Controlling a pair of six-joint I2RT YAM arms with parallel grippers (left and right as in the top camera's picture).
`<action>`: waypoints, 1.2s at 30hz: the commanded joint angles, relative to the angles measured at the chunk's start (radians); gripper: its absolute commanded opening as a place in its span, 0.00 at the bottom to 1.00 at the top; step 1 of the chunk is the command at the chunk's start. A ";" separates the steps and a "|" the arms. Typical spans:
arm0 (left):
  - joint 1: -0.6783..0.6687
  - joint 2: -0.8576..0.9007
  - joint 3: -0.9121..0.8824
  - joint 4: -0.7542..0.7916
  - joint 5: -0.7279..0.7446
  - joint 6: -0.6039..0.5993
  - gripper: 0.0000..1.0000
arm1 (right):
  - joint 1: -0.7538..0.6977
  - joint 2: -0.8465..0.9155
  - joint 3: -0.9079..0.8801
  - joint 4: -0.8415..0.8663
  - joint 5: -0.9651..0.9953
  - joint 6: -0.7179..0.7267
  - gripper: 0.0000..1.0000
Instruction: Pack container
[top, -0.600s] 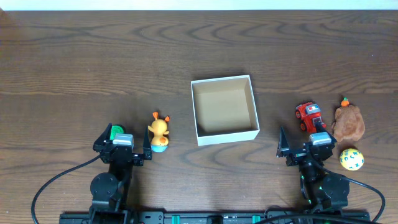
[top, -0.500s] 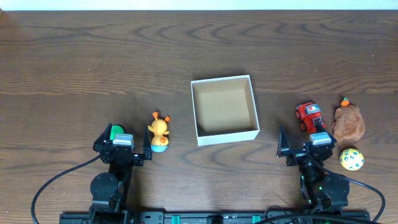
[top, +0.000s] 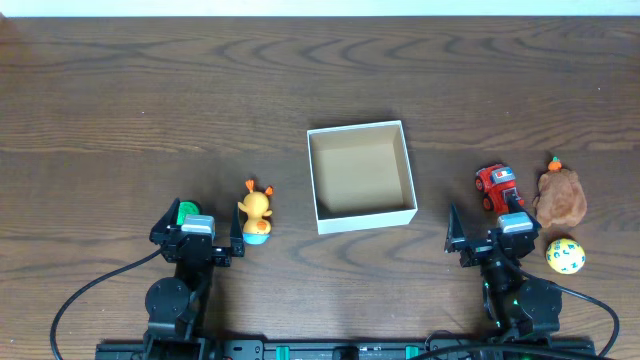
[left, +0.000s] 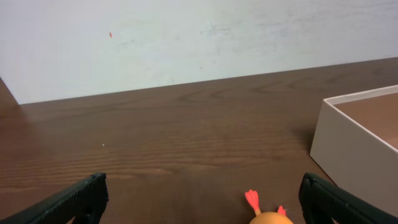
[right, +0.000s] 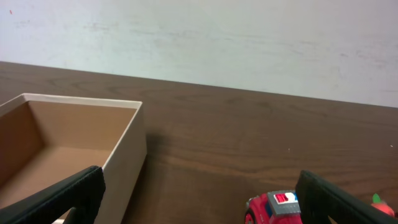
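The container (top: 361, 217), a white box with a tan inside, stands empty at the table's middle; it also shows in the left wrist view (left: 348, 143) and right wrist view (right: 127, 155). A yellow duck toy (top: 256, 211) stands left of it, its top at the left wrist view's bottom edge (left: 267, 214). A red toy car (top: 496, 186), a brown plush (top: 560, 196) and a yellow spotted ball (top: 564, 256) lie to the right. My left gripper (top: 197, 222) is open and empty beside the duck. My right gripper (top: 485, 225) is open and empty near the car (right: 273, 208).
A green object (top: 184, 211) lies partly under my left gripper. A pale wall (left: 186, 37) rises behind the table's far edge. Black cables run from both arm bases at the front edge.
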 joint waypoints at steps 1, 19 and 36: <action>0.005 -0.005 -0.016 -0.042 -0.009 0.013 0.98 | -0.019 -0.005 -0.002 -0.004 -0.007 0.011 0.99; 0.005 -0.005 -0.016 -0.042 -0.009 0.013 0.98 | -0.019 -0.005 -0.002 -0.004 -0.007 0.011 0.99; 0.005 -0.005 -0.016 -0.042 -0.009 0.013 0.98 | -0.019 -0.005 -0.002 -0.004 -0.008 0.025 0.99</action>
